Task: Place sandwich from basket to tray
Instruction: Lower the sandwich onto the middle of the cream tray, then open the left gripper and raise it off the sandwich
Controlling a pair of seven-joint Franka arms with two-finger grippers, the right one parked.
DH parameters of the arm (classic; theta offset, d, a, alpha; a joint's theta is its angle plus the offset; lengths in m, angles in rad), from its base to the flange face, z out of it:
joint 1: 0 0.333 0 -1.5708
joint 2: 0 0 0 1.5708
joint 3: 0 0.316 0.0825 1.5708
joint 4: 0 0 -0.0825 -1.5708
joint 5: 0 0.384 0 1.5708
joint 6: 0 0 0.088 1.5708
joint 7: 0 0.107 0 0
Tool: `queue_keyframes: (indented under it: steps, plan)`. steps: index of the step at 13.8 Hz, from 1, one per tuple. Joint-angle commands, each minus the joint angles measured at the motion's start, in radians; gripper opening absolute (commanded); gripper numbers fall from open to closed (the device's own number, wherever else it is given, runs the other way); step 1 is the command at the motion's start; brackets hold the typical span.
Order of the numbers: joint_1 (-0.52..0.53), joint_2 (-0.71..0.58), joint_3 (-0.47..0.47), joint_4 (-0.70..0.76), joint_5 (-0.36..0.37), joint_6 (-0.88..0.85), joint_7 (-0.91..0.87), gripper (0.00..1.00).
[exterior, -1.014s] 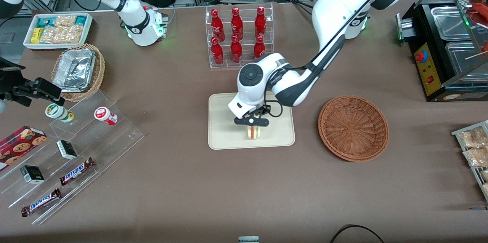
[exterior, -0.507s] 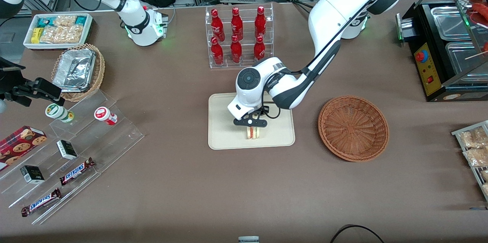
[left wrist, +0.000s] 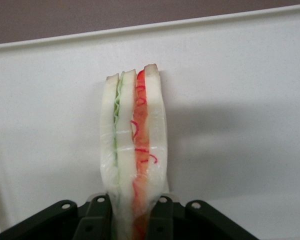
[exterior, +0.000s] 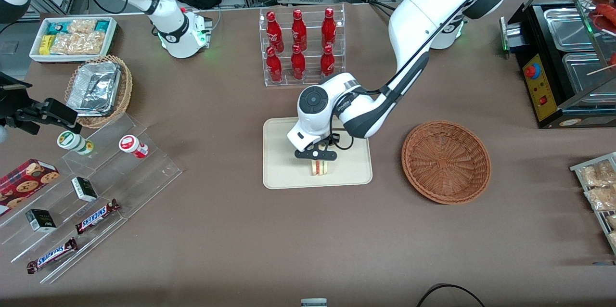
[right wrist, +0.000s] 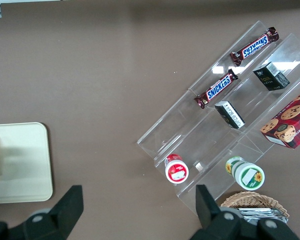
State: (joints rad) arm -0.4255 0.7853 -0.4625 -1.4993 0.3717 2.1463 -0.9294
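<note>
The sandwich (exterior: 319,167) (left wrist: 134,150) is a wrapped wedge of white bread with green and red layers, standing on edge on the cream tray (exterior: 284,172) (left wrist: 240,75), near the tray's edge closest to the front camera. My left gripper (exterior: 317,159) (left wrist: 132,220) is directly above it, with its black fingers (left wrist: 96,217) pressed against both bread faces, shut on the sandwich. The reddish-brown wicker basket (exterior: 446,161) sits empty beside the tray, toward the working arm's end of the table. The tray's corner also shows in the right wrist view (right wrist: 25,165).
A rack of red bottles (exterior: 301,46) stands farther from the front camera than the tray. A clear stepped display with candy bars (exterior: 96,215) and jars, a tan basket with a foil container (exterior: 98,89) and a white snack bin (exterior: 72,37) lie toward the parked arm's end. A food warmer (exterior: 563,57) stands past the basket.
The gripper with the sandwich has shifted slightly away from the front camera and lowered onto the tray during the first half second; since then nothing has moved.
</note>
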Motion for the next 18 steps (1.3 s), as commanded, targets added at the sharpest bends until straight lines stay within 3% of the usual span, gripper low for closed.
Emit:
queue_keyframes:
  steps: [1,2,3,4,5,11,14,18]
  plan:
    - [-0.018,0.009,0.005,0.014,0.018,-0.002,-0.052,0.31]
    - [-0.025,0.009,0.005,0.014,0.019,-0.002,-0.052,0.34]
    - [-0.025,0.009,0.005,0.014,0.019,-0.002,-0.052,0.45]
    - [-0.024,0.006,0.005,0.014,0.018,-0.003,-0.054,0.76]
    - [-0.024,0.002,0.005,0.017,0.018,-0.002,-0.055,0.99]
    - [0.005,-0.102,0.005,0.01,0.007,-0.028,-0.094,1.0]
    - [0.014,-0.182,0.007,0.007,0.004,-0.057,-0.204,1.0]
    - [0.106,-0.332,0.004,-0.007,0.003,-0.178,-0.255,1.0]
